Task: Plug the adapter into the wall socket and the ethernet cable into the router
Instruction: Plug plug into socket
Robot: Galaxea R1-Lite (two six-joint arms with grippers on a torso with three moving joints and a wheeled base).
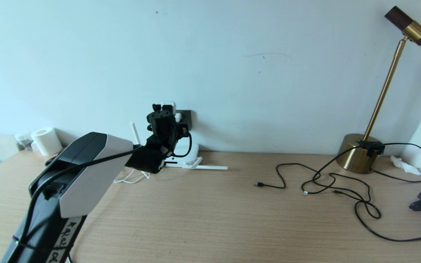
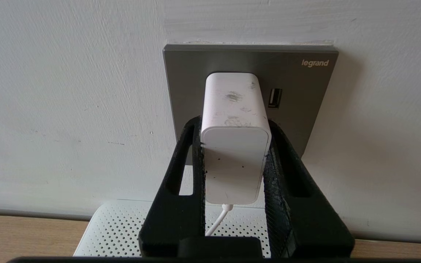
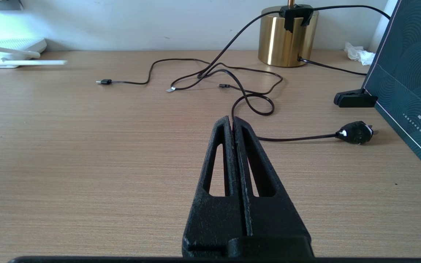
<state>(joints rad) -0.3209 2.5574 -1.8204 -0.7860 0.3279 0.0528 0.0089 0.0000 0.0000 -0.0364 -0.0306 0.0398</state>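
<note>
My left gripper (image 2: 233,126) is shut on the white adapter (image 2: 234,146), one finger on each side. The adapter's far end sits against the dark grey wall socket (image 2: 305,95), and its thin white cord hangs down. In the head view the adapter (image 1: 168,107) and socket (image 1: 185,116) are at the wall behind the left wrist. The white router (image 2: 122,230) lies flat right under the socket, with an antenna (image 1: 210,167) lying on the table. A power cord (image 3: 298,138) lies at the table's right, ending in a small black plug (image 3: 355,132). My right gripper (image 3: 232,122) hangs shut and empty above the table.
Thin black cables with small connectors (image 1: 258,183) sprawl right of centre. A brass lamp (image 1: 358,157) stands at the back right beside a crumpled tissue (image 1: 402,164). A dark box on a stand (image 3: 408,73) is at the right edge. A paper roll (image 1: 46,140) stands far left.
</note>
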